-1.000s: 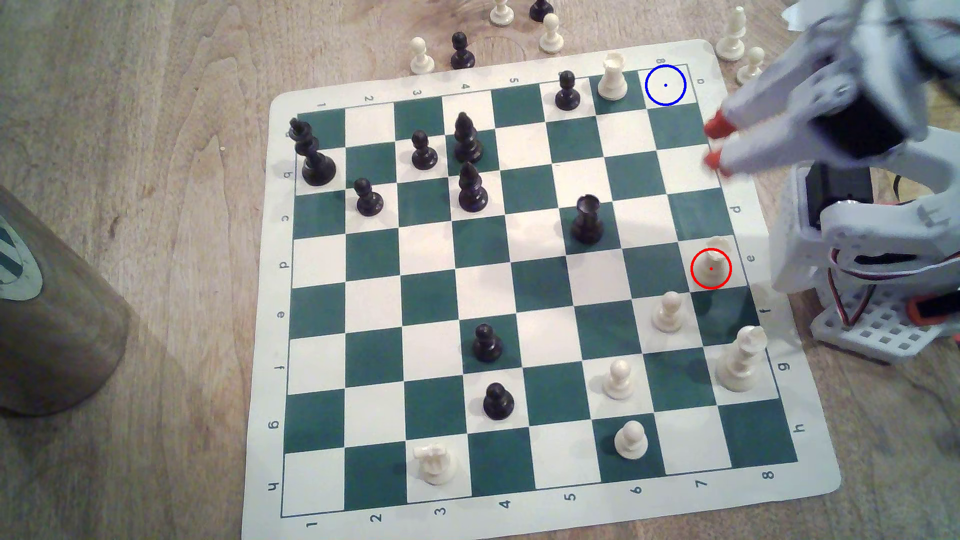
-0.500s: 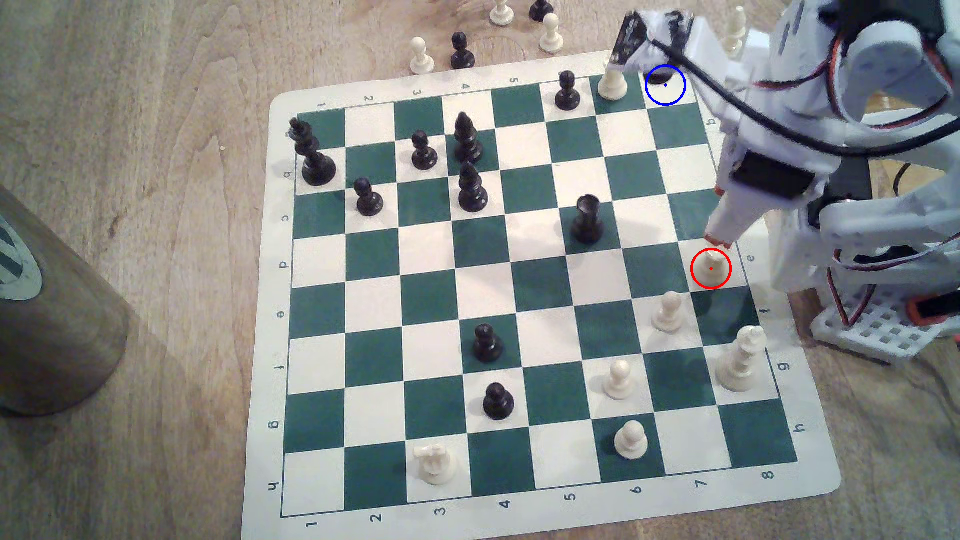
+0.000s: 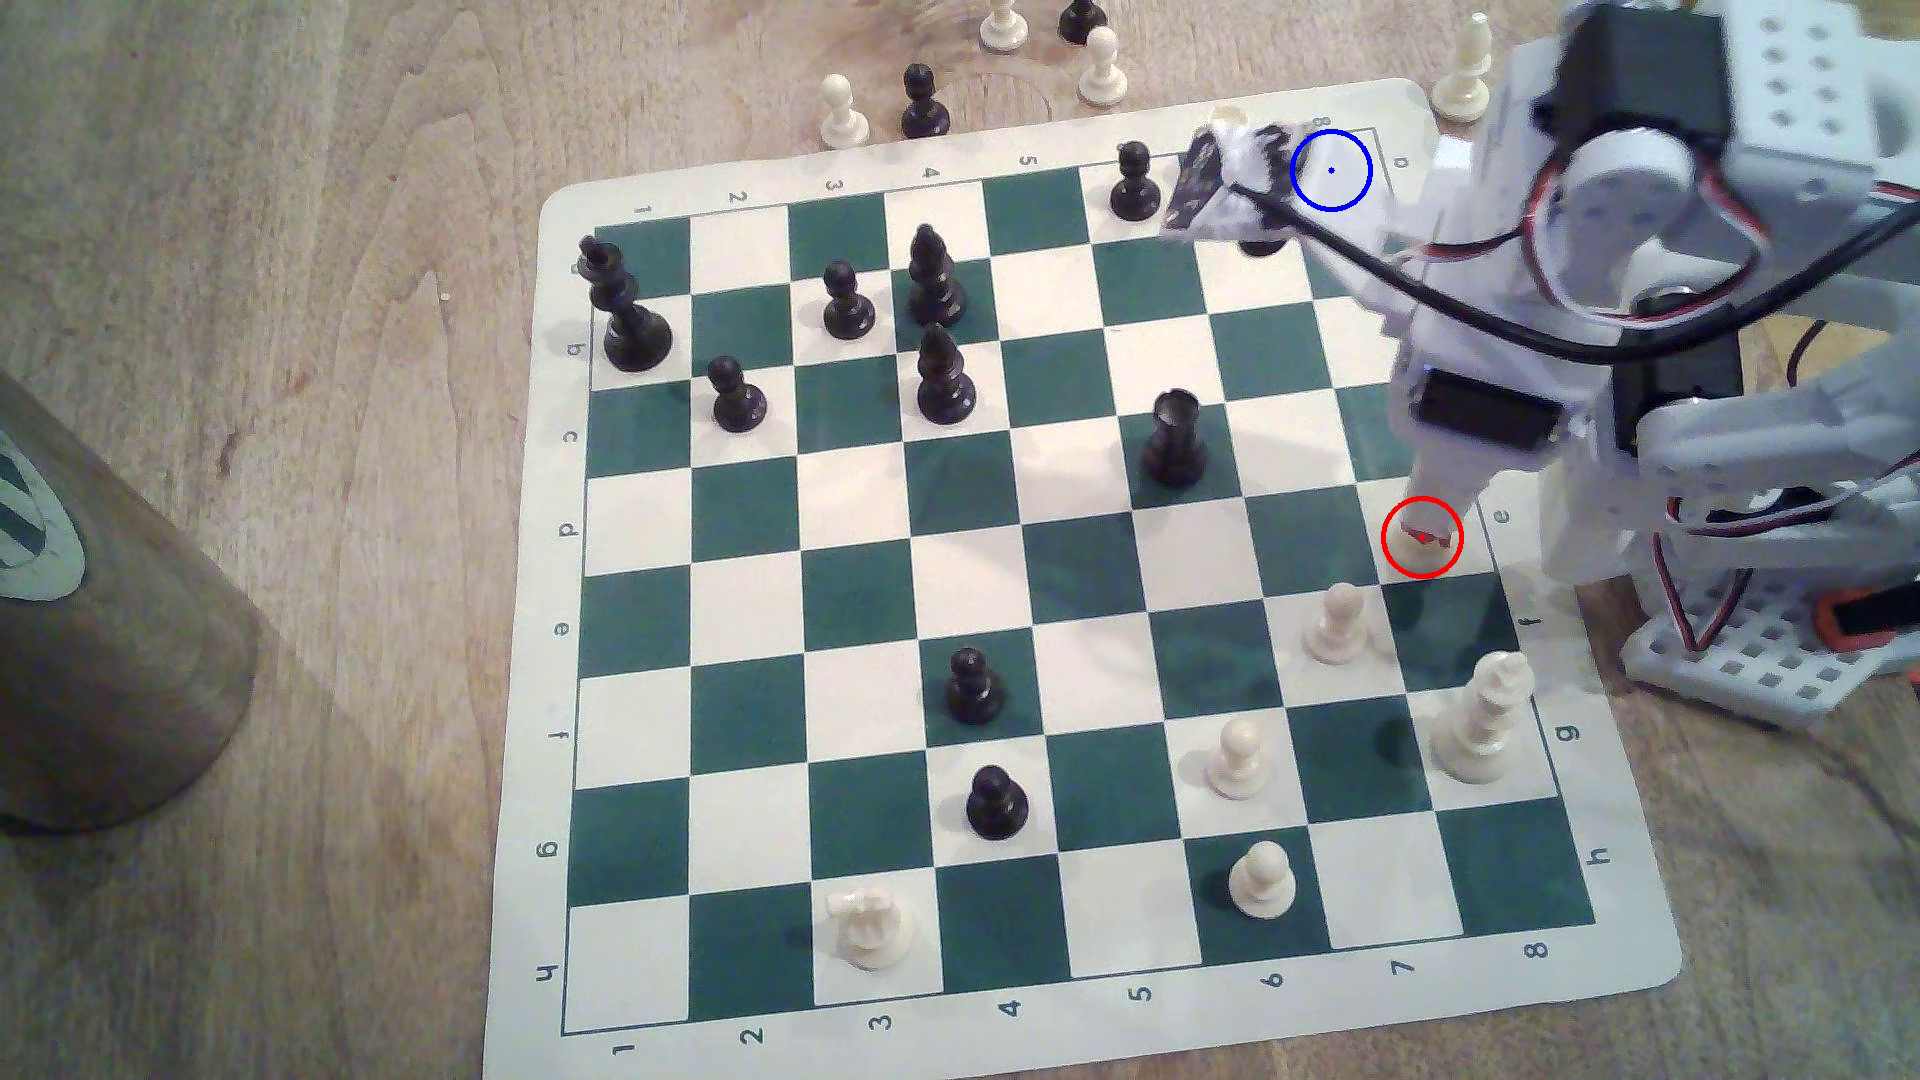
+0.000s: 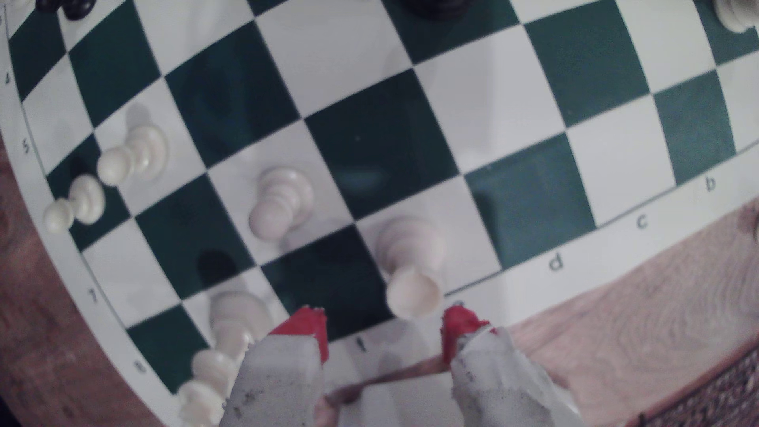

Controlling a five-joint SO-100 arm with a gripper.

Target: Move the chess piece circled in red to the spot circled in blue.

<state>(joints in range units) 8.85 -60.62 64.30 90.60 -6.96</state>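
The cream-white rook stands on a white square at the board's edge by the letter e, inside the red ring. My gripper has come down onto it from above, so in the exterior view the white fingers cover most of the rook. In the wrist view the gripper is open. Its red fingertips sit on either side of the rook's notched top and just short of it, without touching. The blue ring marks the bare white corner square at the far end of the same board edge.
A cream pawn and the tall cream king stand close to the rook. A black rook is two squares inward. My wrist camera housing hangs beside the blue ring. The arm's base sits off the exterior view's right edge of the board.
The gripper came almost straight down onto the rook in the red ring. The wrist camera housing lowered over the far board corner.
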